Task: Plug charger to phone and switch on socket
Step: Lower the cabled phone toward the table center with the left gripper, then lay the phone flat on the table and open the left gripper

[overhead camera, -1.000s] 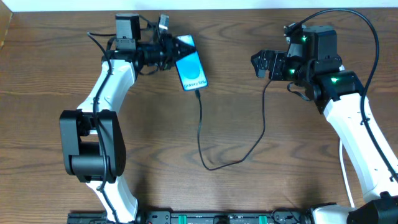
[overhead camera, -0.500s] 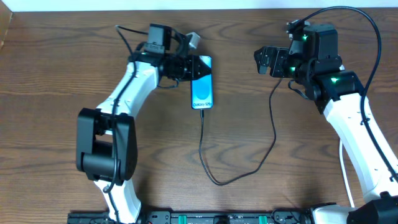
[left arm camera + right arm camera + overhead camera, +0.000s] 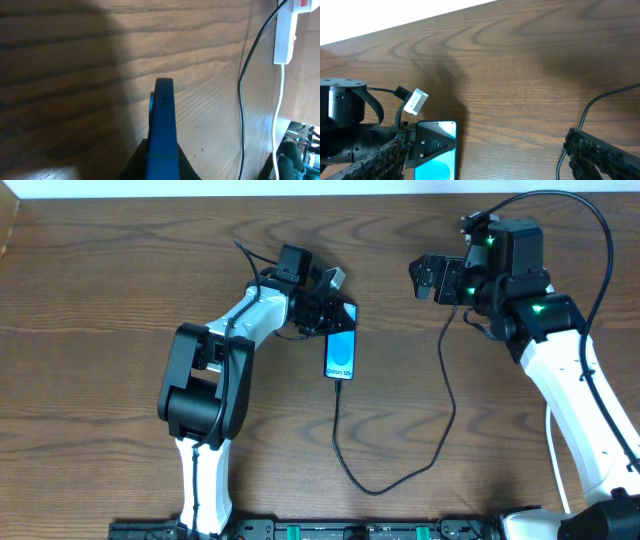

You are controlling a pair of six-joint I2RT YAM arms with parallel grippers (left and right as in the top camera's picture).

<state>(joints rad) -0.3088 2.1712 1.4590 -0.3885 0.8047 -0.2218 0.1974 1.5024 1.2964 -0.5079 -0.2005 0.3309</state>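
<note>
Left tool [image 3: 335,318] clenched on phone [image 3: 341,358] top end. Phone rigid, light, slick glass; best gripped by side edges. Charger cable [image 3: 336,420] limp, meets phone bottom. Right tool [image 3: 430,280] spread, empty.

The phone [image 3: 340,358] shows a bright blue screen facing up, its top end pinched in the left gripper [image 3: 328,315]. The thin black charger [image 3: 335,420] reaches the phone's bottom end and loops over the tabletop [image 3: 120,280]. The white socket [image 3: 286,35] lies beside the cable.
</note>
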